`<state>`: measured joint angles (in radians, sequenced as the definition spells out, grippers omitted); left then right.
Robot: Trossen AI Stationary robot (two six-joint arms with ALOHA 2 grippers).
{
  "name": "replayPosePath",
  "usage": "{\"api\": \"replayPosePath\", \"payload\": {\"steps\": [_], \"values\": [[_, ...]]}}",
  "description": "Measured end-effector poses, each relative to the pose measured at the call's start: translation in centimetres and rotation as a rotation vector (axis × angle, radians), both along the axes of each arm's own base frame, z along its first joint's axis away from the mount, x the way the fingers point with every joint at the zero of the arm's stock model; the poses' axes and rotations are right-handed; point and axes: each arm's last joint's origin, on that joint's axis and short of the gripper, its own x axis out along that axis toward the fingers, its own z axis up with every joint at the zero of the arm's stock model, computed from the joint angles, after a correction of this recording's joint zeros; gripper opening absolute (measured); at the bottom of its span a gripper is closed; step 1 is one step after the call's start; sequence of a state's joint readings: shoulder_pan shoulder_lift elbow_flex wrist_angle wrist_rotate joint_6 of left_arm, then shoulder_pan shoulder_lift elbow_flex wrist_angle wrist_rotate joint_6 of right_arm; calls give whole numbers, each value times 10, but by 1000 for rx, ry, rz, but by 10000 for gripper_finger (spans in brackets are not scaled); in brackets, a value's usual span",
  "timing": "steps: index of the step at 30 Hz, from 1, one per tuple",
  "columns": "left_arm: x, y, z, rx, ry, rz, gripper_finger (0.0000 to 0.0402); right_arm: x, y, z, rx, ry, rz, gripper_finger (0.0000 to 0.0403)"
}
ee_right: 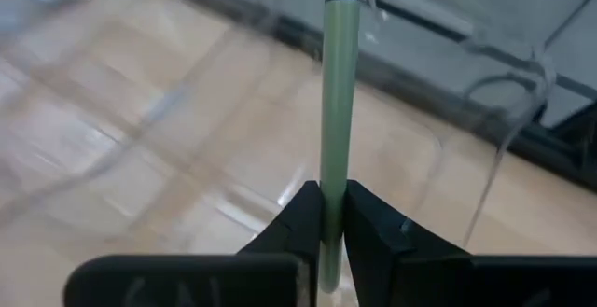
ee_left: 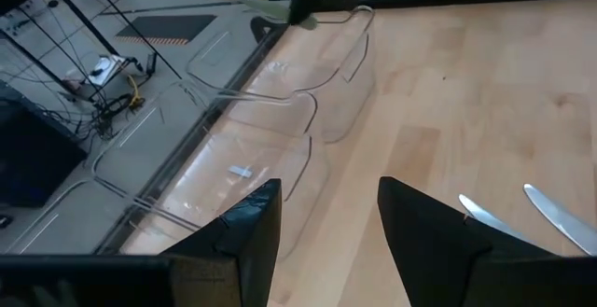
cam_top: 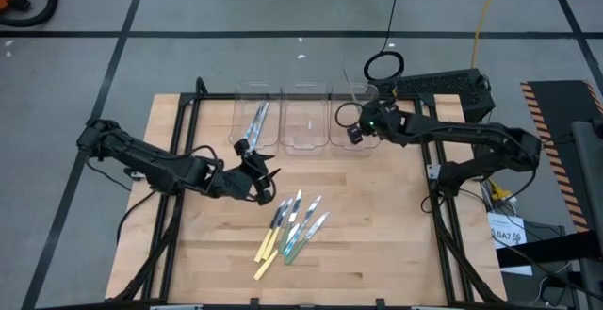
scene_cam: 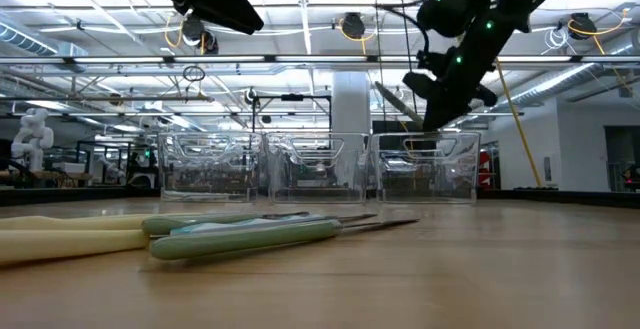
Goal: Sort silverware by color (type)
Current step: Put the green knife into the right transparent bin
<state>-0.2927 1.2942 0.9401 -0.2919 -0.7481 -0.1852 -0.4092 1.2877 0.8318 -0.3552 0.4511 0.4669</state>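
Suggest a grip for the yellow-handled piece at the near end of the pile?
Take the yellow-handled utensil mid-handle, from straight above, jaws across its width. It lies flat on the table with that handle end sticking clear of the other pieces; the head end is crowded.

bins: three clear plastic bins (cam_top: 304, 119) stood side by side in a row at the table's far edge, touching or nearly so
table: light wooden top (cam_top: 396, 244), dark frame rails at its sides
floor: grey, crossed by dark tape lines (cam_top: 122, 51)
cable: yellow cable (cam_top: 482, 13) ran across the floor beyond the table; a coiled loop (cam_top: 383, 65) lay just behind the bins
room: ceiling lights and a white pillar (scene_cam: 351, 104) showed behind the bins in the low view
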Motion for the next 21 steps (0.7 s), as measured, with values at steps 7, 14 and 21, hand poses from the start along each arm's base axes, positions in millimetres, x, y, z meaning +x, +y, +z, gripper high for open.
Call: {"api": "replayPosePath", "payload": {"steps": [7,14,21], "values": [[3,7,0,-29,-2,-4,188,-2,-10,-10,24,51,-38,29],[3,8,0,-65,-7,-15,188,-3,-14,-27,86,142,-70,30],[3,7,-1,-80,-13,-9,188,-4,-15,-33,112,174,-85,34]]}}
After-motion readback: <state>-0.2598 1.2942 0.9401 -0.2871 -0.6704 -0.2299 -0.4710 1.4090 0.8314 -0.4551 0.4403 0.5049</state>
